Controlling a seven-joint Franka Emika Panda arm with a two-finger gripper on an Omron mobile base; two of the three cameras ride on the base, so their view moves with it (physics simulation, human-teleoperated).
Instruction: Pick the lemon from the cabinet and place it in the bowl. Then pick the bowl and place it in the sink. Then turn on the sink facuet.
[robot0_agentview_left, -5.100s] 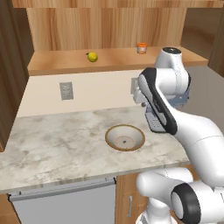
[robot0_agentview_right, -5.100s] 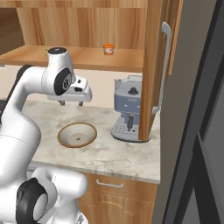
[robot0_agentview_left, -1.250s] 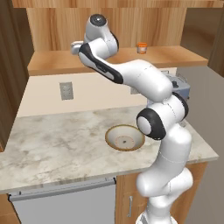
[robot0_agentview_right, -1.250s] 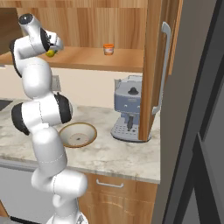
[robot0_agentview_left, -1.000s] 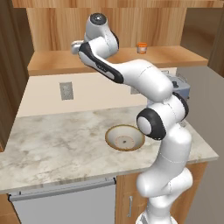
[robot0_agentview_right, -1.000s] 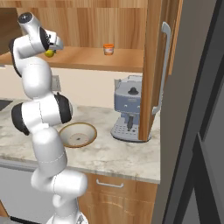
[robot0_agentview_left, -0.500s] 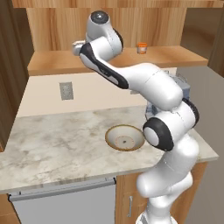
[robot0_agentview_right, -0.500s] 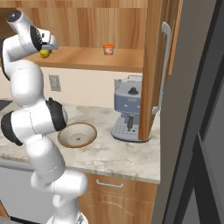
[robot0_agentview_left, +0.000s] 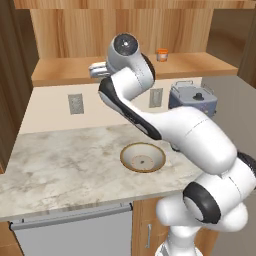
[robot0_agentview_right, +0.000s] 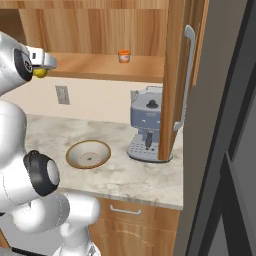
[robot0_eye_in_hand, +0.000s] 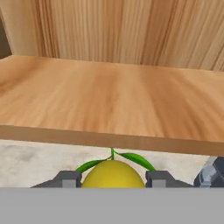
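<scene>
Where it sat shelved, the lemon (robot0_eye_in_hand: 113, 174) now rides out — gripped.

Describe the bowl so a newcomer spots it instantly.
Start at the marbled countertop below the wooden cabinet. Near its middle, left of the grey coffee machine, sits the bowl. It is wide, shallow and round, cream inside with a brown rim and a small centre ring.

The yellow lemon (robot0_eye_in_hand: 113, 173), with green leaves, is held just off the front edge of the cabinet (robot0_eye_in_hand: 109, 105) shelf. The cream, brown-rimmed bowl (robot0_agentview_left: 143, 157) sits upright on the counter below.
</scene>
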